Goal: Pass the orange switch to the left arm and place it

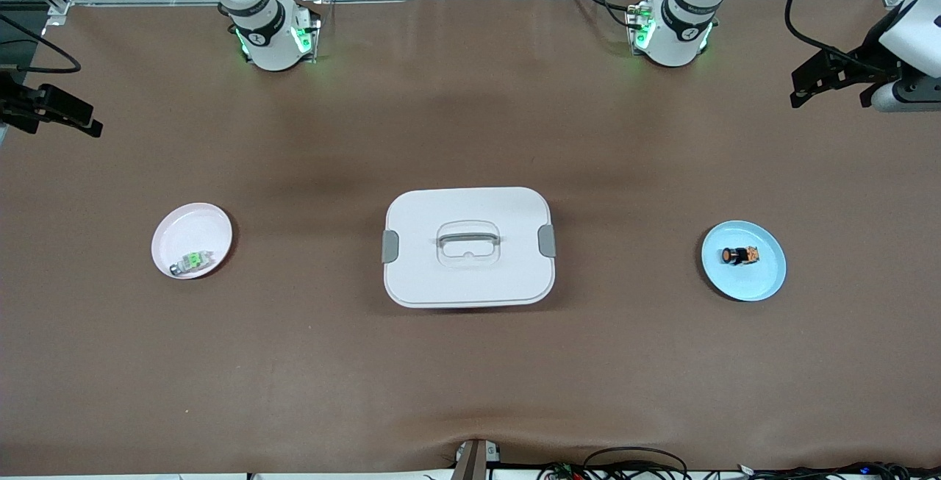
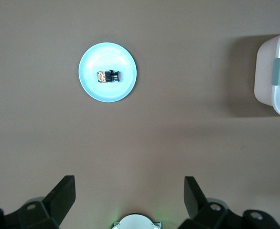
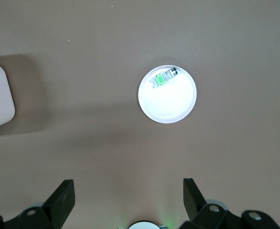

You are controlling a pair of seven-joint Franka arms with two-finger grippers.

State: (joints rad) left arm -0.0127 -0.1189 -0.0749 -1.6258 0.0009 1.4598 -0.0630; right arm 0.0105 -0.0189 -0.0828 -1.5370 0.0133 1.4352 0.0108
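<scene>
Two plates flank the white lidded box [image 1: 468, 246] at the middle of the brown tabletop [image 1: 470, 377]. We see the orange switch [image 1: 739, 255] lying on its side on the light blue plate [image 1: 744, 285] toward the left arm's end, and a green-and-silver switch [image 1: 190, 262] on the pale pink plate [image 1: 192, 226] toward the right arm's end. Our left gripper [image 2: 129, 193] hangs high over bare tabletop at its end, jaws wide; our right gripper [image 3: 129, 193] does likewise, jaws wide, holding nothing.
</scene>
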